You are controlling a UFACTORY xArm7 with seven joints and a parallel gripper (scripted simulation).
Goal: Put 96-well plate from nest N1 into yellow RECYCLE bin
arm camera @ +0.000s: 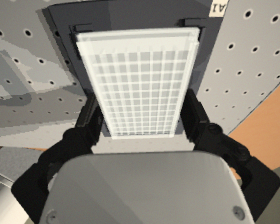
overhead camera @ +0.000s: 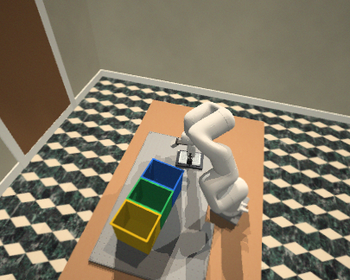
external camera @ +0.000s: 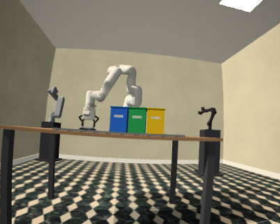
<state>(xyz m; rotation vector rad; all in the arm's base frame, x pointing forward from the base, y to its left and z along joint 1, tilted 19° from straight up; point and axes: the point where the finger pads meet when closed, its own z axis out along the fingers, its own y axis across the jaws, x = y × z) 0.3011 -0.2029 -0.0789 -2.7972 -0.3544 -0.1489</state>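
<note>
The white 96-well plate [arm camera: 137,82] lies flat in the dark plate nest N1 [arm camera: 136,30] on the perforated grey mat. My gripper [arm camera: 141,101] is down over the plate's near end, with its black fingers pressed on the plate's two long sides. It is shut on the plate. In the top view the gripper [overhead camera: 189,159] stands at the nest [overhead camera: 188,165], just beyond the blue bin. The yellow bin [overhead camera: 136,224] is the nearest of the row and furthest from the nest. It stands at the right end of the row in the exterior view [external camera: 155,120].
Three bins stand upright in a row touching one another: blue [overhead camera: 162,177], green [overhead camera: 149,198], yellow. The arm's base [overhead camera: 225,203] stands to the right of the bins. Two other robot arms on stands are beyond the table.
</note>
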